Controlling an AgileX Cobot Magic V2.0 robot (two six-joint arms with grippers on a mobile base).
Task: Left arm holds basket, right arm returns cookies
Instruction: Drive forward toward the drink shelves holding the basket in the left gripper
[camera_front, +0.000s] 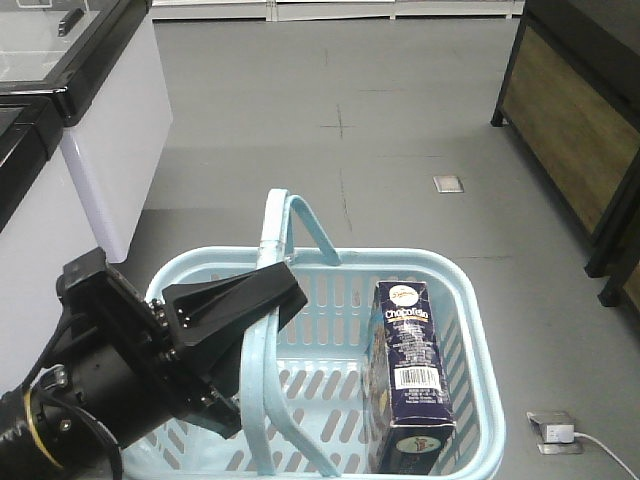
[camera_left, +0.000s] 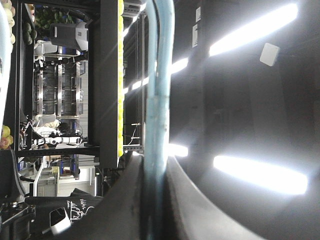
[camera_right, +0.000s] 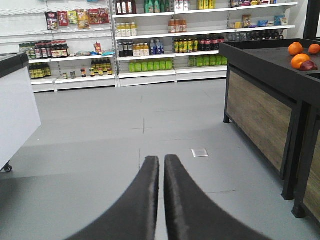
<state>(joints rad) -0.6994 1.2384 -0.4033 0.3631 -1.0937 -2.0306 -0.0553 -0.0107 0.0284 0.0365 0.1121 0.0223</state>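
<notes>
The light blue basket (camera_front: 470, 330) hangs at the bottom of the front view. The dark navy Chocofello cookies box (camera_front: 410, 375) stands upright in its right half. My left gripper (camera_front: 265, 300) is shut on both hoop handles where they come together at the top. In the left wrist view the blue handles run between my closed fingers (camera_left: 127, 200). My right gripper (camera_right: 161, 160) is shut and empty, pointing over the grey floor. It does not show in the front view.
A white freezer cabinet (camera_front: 110, 130) stands at left. A black and wood produce stand (camera_right: 265, 110) with oranges (camera_right: 299, 55) is at right. Stocked shelves (camera_right: 160, 45) line the far wall. A floor socket with a white plug (camera_front: 555, 432) lies beside the basket.
</notes>
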